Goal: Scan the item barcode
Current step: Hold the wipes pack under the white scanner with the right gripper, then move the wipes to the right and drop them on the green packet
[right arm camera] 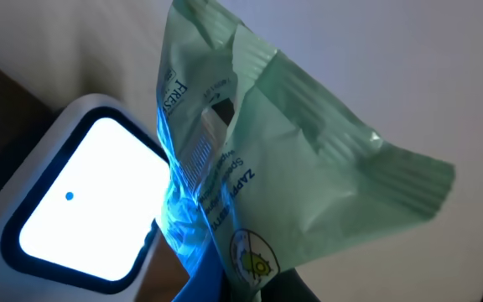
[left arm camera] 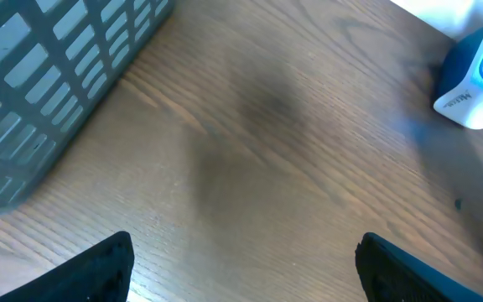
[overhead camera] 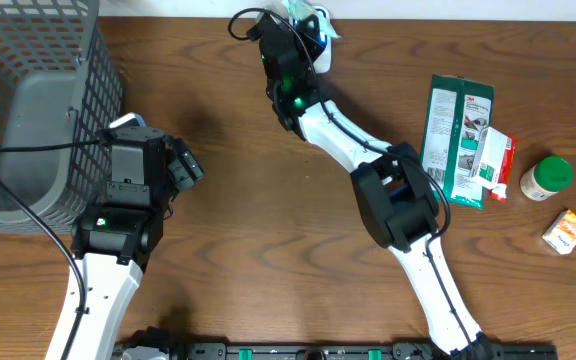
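Crumpled green packet (right arm camera: 292, 168), printed "FRES…" along one edge with "ZAPP…" on another line, is clenched in the right fingers (overhead camera: 304, 30) just beside the scanner (right arm camera: 82, 210), against its glowing window. Left fingers (left arm camera: 99, 268) stand spread and empty over the counter (left arm camera: 267, 168), well apart from the scanner, near the basket (left arm camera: 49, 75).

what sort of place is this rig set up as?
Likely a mock shop checkout on a wooden table: a lit barcode scanner with a green packet held to it, a grey basket, and packaged groceries lined up at one side.
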`<state>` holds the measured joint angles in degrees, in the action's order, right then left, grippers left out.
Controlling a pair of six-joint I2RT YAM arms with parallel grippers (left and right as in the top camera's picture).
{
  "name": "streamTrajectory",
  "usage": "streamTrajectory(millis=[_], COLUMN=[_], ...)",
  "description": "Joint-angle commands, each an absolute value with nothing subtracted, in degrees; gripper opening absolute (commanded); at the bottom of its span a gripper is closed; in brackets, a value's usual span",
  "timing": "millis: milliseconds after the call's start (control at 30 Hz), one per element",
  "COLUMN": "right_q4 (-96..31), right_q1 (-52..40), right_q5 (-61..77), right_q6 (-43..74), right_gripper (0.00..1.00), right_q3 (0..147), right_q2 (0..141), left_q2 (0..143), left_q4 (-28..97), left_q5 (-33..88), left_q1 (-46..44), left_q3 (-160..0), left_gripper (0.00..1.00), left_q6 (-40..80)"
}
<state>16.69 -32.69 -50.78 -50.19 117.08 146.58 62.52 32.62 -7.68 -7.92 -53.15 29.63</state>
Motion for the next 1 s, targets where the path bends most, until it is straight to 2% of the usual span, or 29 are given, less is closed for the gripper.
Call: streamTrajectory(millis=[0, 333, 600, 700, 833, 967], right_q4=[16.86, 10.33, 12.36, 4.82, -15.70, -41.45], right_q1=[-31.66, -32.12, -30.85, -30.57, -30.61, -28.80], right_q5=[-54.48, -56.07, -55.09, -55.00, -53.04, -37.43], right_q6=[-41.60, -29.45, -30.57, -30.44, -25.02, -15.03], right_gripper=[0.01, 0.01, 0.01, 0.01, 0.01, 0.01], right_q3=[117.73, 117.64, 117.69, 117.69, 117.69, 117.69], right_q2=[147.33, 147.33, 144.20, 137.47, 127.68, 118.58], left_q2=[62.59, 62.59, 62.59, 62.59, 62.59, 62.59], left_q4=[32.56, 32.56, 32.56, 32.56, 32.56, 32.56], left_q5=[-8.43, -8.40, -8.43, -8.40, -8.43, -8.43], left_q1=[-7.73, -7.75, -7.73, -7.73, -7.73, -7.73], left_q3=[-52.99, -52.99, -52.99, -52.99, -52.99, -52.99], left_gripper=[0.86, 0.86, 0.86, 0.86, 0.86, 0.86], left_q6=[29.02, 29.02, 29.02, 29.02, 29.02, 29.02])
